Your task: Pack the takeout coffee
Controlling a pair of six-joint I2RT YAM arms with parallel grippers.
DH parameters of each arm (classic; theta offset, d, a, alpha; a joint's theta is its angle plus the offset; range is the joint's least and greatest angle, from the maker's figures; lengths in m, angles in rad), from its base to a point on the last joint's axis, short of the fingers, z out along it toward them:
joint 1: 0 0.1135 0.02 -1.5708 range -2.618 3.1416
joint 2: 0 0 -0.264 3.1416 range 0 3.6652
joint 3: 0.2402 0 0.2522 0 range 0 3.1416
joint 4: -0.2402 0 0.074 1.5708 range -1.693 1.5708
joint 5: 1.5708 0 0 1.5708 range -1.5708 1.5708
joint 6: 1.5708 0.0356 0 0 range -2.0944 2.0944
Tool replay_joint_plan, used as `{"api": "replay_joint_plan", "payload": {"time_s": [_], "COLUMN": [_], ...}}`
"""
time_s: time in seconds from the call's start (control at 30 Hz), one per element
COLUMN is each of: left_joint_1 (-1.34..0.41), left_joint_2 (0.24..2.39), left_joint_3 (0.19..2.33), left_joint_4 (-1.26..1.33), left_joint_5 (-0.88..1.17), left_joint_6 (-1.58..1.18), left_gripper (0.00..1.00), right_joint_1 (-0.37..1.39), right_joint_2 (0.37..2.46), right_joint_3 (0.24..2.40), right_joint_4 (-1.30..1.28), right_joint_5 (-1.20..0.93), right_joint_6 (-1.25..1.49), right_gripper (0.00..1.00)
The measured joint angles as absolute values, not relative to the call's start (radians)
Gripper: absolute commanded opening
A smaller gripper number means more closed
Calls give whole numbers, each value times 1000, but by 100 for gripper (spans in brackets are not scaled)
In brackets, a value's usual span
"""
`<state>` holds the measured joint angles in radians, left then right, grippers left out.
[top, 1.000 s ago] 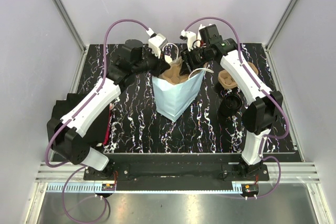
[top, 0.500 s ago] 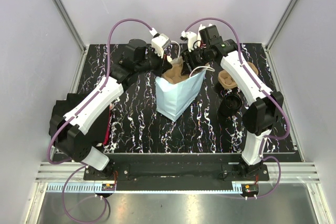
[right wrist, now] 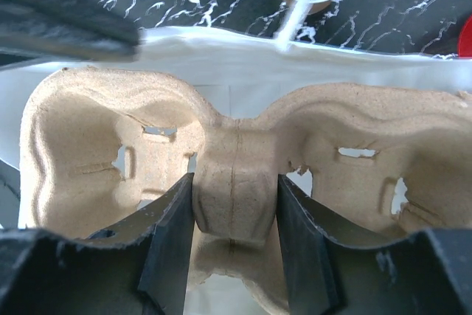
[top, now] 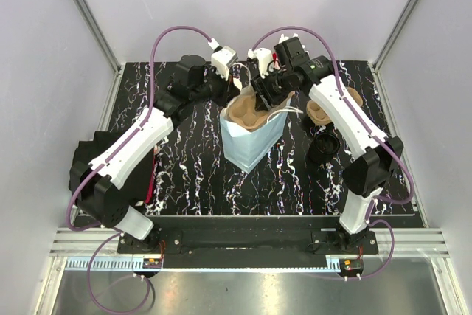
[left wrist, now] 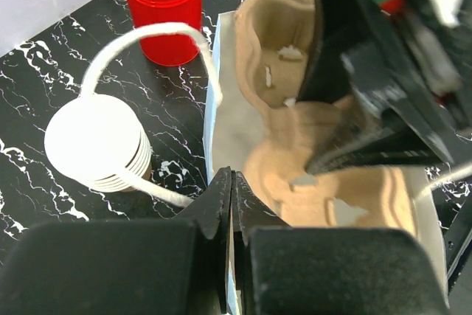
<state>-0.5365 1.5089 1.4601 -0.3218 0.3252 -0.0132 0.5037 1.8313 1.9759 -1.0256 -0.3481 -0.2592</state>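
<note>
Carrier [right wrist: 88,138] sits in the mouth of the bag [top: 247,149], long axis roughly 7-to-1 in the top view, both wells empty, so no coffee cup is packed yet. From 1 o'clock the right tool [right wrist: 232,189] is about half spread, clamped across the carrier's middle. At 11 o'clock the left tool [left wrist: 231,189] is pressed together on the bag rim. Can't positively spot the coffee cup. Best guess is the dark round top [top: 193,61] further out at 4 o'clock, beside the right arm, apart from both tools. If so, the left arm is nearer, but it needs to drop the rim first.
</note>
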Motion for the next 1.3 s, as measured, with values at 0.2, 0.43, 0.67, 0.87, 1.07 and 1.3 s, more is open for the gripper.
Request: {"api": "replay_joint_plan", "payload": {"time_s": [0.2, 0.43, 0.67, 0.87, 1.07, 1.3], "left_joint_1": [-537, -537, -537, -537, -537, -537], "left_joint_2": [1509, 1509, 1509, 1509, 1509, 1509], "left_joint_3": [1460, 1460, 1460, 1460, 1460, 1460], "left_joint_4": [-322, -322, -322, -322, -322, -322], "left_joint_5": [326, 329, 332, 333, 334, 336], "left_joint_6": [-23, -27, -28, -28, -32, -36], "left_gripper": [0, 0, 0, 0, 0, 0], "right_joint_1": [532, 542, 566, 579, 588, 609], "right_joint_2": [1809, 1805, 1790, 1763, 1755, 1744], "right_joint_3": [1976, 2004, 2063, 2077, 2065, 1994], "right_joint_4": [-1046, -1059, -1078, -1082, -1066, -1031], "right_joint_5": [-314, -267, -215, -170, -89, -2], "right_joint_6": [-271, -284, -305, -324, -352, -385], "right_gripper": [51, 52, 52, 52, 52, 52]}}
